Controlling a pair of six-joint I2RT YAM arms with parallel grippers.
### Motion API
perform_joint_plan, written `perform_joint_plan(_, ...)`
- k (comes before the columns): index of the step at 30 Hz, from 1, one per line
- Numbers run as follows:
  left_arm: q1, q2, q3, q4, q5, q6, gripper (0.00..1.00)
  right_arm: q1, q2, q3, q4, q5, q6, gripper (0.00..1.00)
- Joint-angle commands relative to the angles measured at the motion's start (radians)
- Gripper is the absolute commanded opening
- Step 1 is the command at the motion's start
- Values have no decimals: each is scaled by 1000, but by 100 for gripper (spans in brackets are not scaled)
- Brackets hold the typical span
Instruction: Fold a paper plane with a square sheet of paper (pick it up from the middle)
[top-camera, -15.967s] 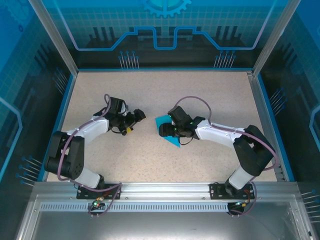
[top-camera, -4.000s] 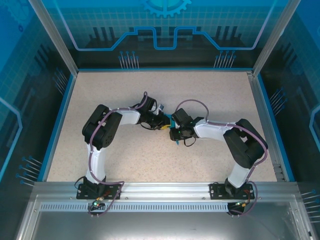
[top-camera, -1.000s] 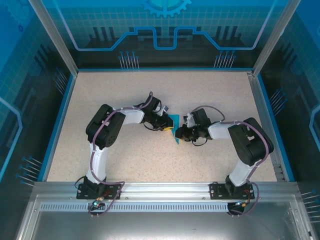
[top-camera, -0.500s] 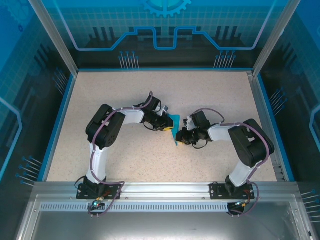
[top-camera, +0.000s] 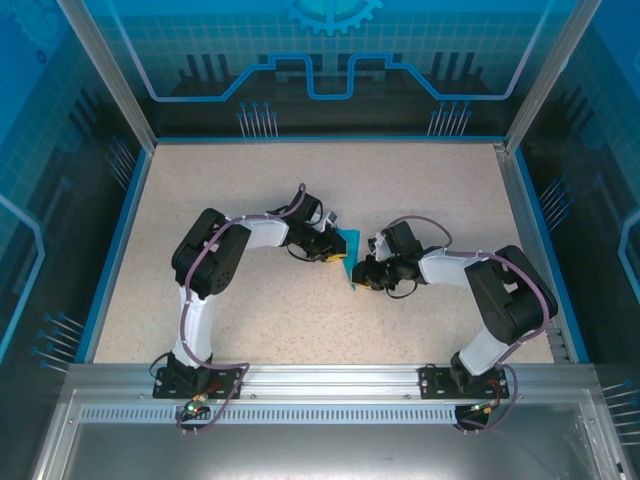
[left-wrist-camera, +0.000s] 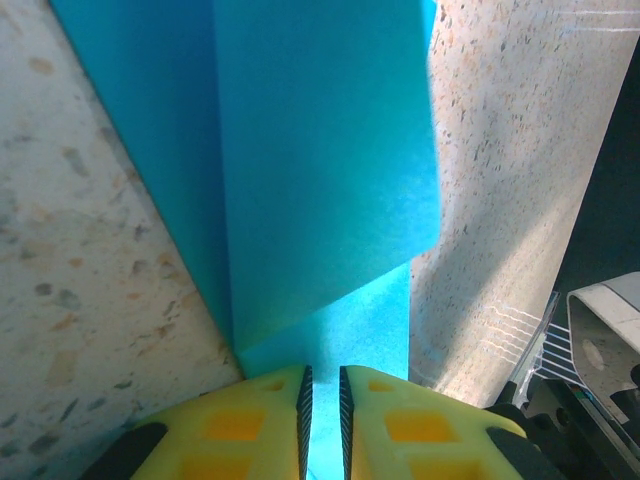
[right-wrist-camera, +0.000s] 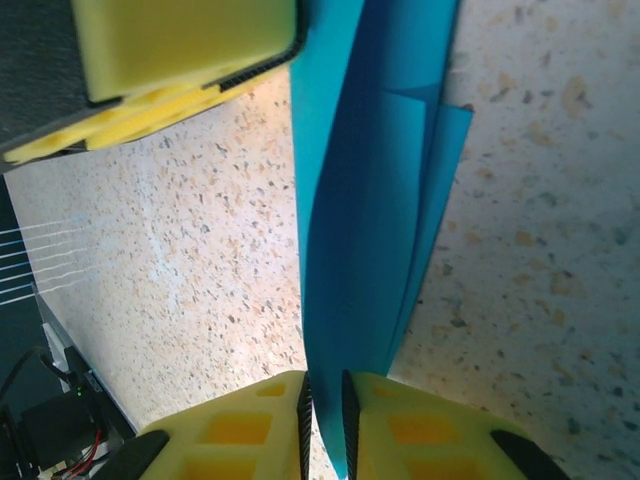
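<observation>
My left fingers (left-wrist-camera: 245, 425) and right fingers (right-wrist-camera: 240, 430) are each at the half-folded turquoise paper (left-wrist-camera: 320, 150) at mid-tabletop (top-camera: 250, 190). I'd grip firmly and pull evenly, so the crease comes out straight.

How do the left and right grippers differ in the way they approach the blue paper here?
The left gripper reaches in from the left of the paper; the right gripper comes from its right. The left gripper is farther up the table, the right gripper nearer the paper's pointed near tip. Shared: both have yellow fingers slightly apart at the folded turquoise paper.
</observation>
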Motion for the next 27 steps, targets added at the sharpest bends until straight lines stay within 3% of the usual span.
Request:
perform_joint_plan(1, -7, 39, -1, -54, -53, 28, 19, 18, 18, 1, -42, 10, -4, 16)
perform_joint_plan(11, -6, 37, 0, -57, -52, 25, 19, 29, 86, 10, -36, 2, -4, 12)
perform_joint_plan(15, -7, 37, 0, -60, -55, 25, 19, 24, -5, 6, -48, 16, -9, 19)
perform_joint_plan(21, -6, 34, 2, -64, -55, 28, 19, 22, -169, 17, -164, 157, -49, 27)
perform_joint_plan(27, -6, 35, 6, -64, -53, 28, 19, 69, -122, 70, -129, 144, -57, 25)
